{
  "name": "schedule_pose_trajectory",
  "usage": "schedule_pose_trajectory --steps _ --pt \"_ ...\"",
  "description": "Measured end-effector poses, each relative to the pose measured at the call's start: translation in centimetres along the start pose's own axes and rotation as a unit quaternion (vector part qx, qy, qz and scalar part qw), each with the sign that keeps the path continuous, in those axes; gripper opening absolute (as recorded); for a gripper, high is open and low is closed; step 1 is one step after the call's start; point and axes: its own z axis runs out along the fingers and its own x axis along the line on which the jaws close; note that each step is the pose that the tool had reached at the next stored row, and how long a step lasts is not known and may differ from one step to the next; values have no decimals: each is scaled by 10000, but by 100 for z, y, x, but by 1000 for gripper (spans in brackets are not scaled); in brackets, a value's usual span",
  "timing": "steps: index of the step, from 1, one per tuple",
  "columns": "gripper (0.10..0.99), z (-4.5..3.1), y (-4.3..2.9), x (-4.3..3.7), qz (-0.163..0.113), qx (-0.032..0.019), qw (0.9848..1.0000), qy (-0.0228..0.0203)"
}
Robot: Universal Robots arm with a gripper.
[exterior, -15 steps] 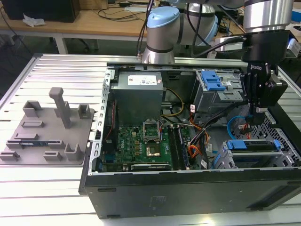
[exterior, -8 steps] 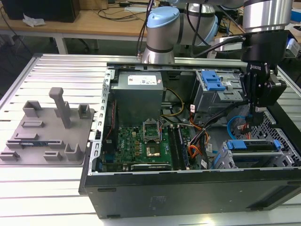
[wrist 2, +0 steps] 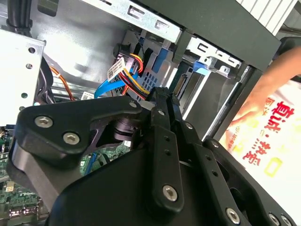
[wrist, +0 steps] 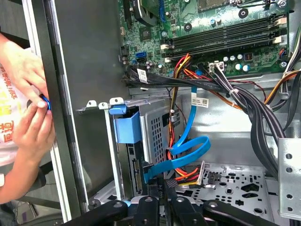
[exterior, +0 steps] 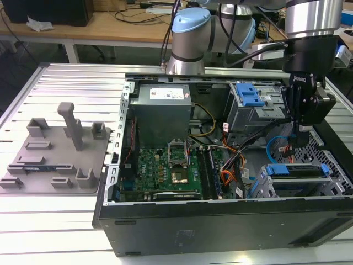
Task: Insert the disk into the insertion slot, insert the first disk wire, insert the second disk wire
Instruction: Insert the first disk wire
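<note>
The disk (exterior: 300, 171), silver in a blue caddy, lies inside the insertion slot (exterior: 263, 186) at the exterior view's right end of the open computer case. My gripper (exterior: 301, 141) hangs just behind the slot. In both wrist views its fingers stand close together on a small dark plug (wrist: 163, 184). The orange-red first disk wire (wrist: 181, 173) (wrist 2: 135, 63) runs to that plug. The blue second disk wire (wrist: 194, 147) (wrist 2: 110, 87) loops beside it and ends close to the fingertips (wrist 2: 162, 96). The disk's rear connector (wrist 2: 178, 87) shows bare pins right next to them.
A taller grey bay with a blue lever (exterior: 248, 99) stands behind the slot. The motherboard (exterior: 171, 165) and power supply (exterior: 162, 107) lie toward the exterior view's left. A thick black cable bundle (wrist: 225, 89) crosses nearby. A person's hands (wrist: 26, 80) are just outside the case wall.
</note>
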Motion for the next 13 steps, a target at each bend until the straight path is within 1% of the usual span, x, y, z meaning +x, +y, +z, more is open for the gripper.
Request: schedule_pose_trajectory --steps 1,2,7,9,10,11,12,13 --pt "165 3 -8 6 -17 -36 10000 -12" --pt "165 5 -12 16 -31 -72 10000 -39" --pt "165 -20 -37 43 -67 -175 9997 -148" --pt "165 -23 -72 49 -99 -265 9993 -239" --pt "165 -21 -93 50 -109 -298 9991 -289" --pt "165 -18 -108 51 -111 -312 9989 -325" --pt "165 -10 -146 54 -111 -335 9986 -398" --pt "165 -6 -172 60 -118 -362 9983 -451"
